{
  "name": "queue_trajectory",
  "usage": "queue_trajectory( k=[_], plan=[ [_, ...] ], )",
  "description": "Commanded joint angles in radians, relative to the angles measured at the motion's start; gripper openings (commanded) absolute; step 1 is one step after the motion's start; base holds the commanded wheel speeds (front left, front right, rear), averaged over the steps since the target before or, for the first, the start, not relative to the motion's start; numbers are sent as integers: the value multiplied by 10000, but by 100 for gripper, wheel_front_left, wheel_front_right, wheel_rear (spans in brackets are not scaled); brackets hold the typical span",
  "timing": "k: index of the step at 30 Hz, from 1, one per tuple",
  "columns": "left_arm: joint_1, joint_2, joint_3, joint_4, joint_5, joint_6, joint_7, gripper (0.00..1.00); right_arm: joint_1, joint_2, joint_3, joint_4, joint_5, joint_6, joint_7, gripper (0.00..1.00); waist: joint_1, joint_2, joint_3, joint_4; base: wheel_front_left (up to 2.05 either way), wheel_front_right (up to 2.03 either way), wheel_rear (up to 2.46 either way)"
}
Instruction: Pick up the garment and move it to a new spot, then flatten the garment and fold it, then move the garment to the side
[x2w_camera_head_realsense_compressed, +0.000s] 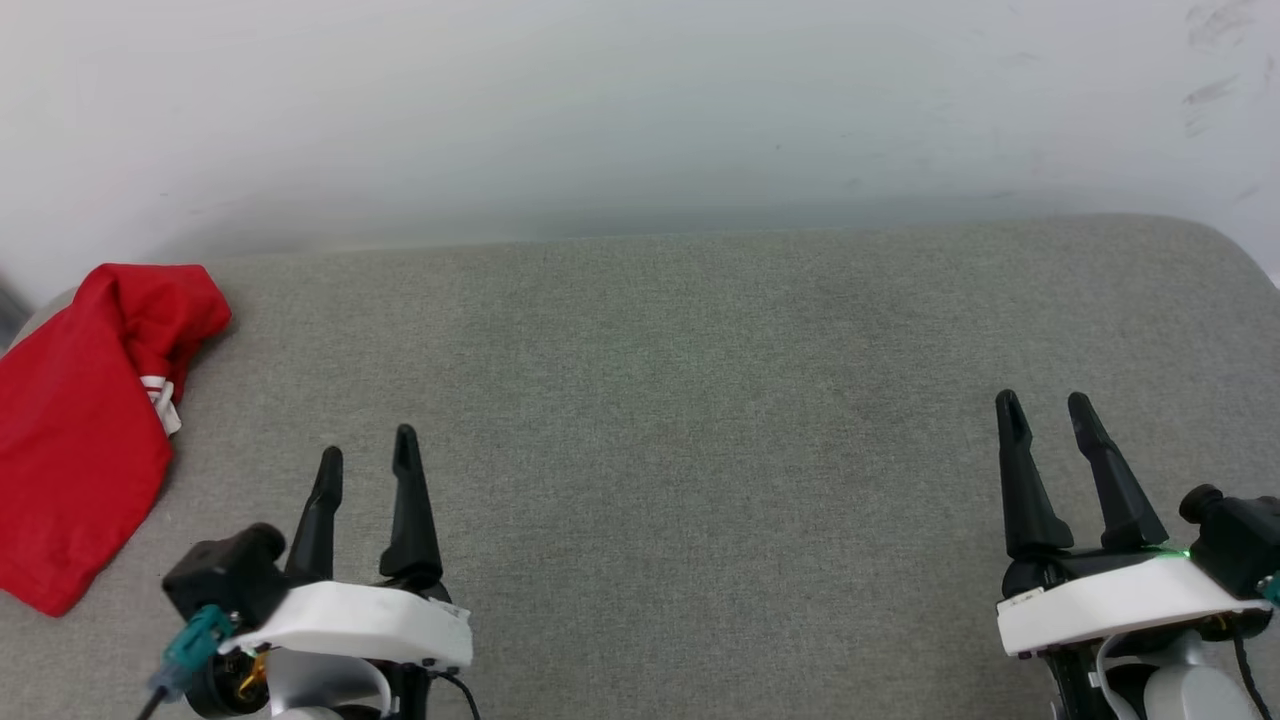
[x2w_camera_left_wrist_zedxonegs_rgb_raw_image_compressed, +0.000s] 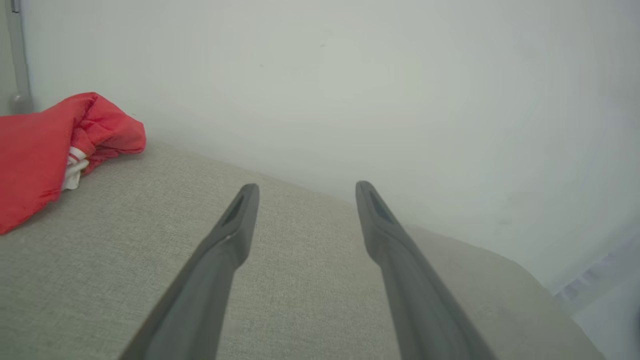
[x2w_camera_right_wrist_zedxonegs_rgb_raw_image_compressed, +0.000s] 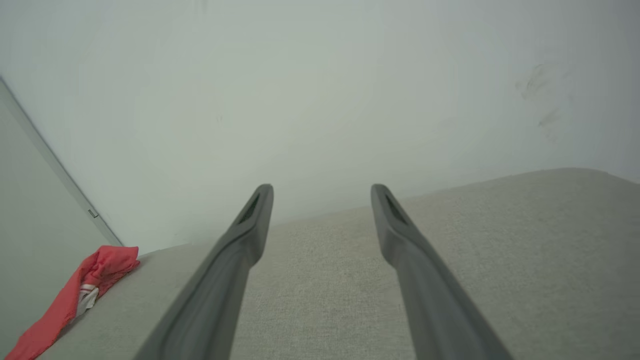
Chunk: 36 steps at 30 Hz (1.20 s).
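Looks like nothing's really done yet: garment (x2w_camera_head_realsense_compressed: 80, 420) lies crumpled at 9 o'clock on the table (x2w_camera_head_realsense_compressed: 700, 400) edge, while the left gripper (x2w_camera_head_realsense_compressed: 367, 445) and right gripper (x2w_camera_head_realsense_compressed: 1044, 400) hover with fingers spread, empty.

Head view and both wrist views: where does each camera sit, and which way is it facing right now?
Head view: on the head, looking forward and down at the grey cushion; left claw and right claw show, both open.
Left wrist view: on the left wrist, looking along its own fingers toward the wall.
Right wrist view: on the right wrist, likewise facing the wall.
Shared: all three catch the red garment at the left.
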<state>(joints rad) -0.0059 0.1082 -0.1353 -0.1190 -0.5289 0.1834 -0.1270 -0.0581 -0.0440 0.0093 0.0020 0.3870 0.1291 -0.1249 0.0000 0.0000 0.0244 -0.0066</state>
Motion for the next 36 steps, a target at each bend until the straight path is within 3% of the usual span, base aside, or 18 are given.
queue_trajectory(
  k=[1, 11, 18, 27, 33, 36],
  plan=[
    [-88, 164, -209, -164, 314, 169, -92, 100, -18, -57, 12, -156, -344, 13, -114, 100, 0, 0, -3, 1, 0, 0, 0],
    [-362, 1079, -2032, -132, 1452, 1716, -355, 100, 65, -62, 30, -163, -1850, 15, -372, 100, 0, 0, 38, -4, 0, 0, 0],
    [-479, 1392, -2783, 215, 1732, 2249, -525, 100, 77, -65, 10, -13, -2560, 16, -545, 100, 0, 0, 33, -7, 0, 0, 0],
    [-365, 1292, -2885, 153, 2094, 2235, -739, 100, 126, -70, 6, 79, -2822, 18, -747, 100, 0, 0, 41, 29, 0, 0, 0],
    [2, 887, -2197, -16, 2079, 1574, -856, 100, 133, -71, 69, 114, -2706, 20, -885, 100, 0, 0, 94, 55, 0, 0, 0],
    [268, 470, -1527, 54, 1907, 952, -913, 100, 170, -72, 46, 259, -2368, 21, -942, 100, 0, 0, 121, 66, 0, 0, 0]
  ],
)
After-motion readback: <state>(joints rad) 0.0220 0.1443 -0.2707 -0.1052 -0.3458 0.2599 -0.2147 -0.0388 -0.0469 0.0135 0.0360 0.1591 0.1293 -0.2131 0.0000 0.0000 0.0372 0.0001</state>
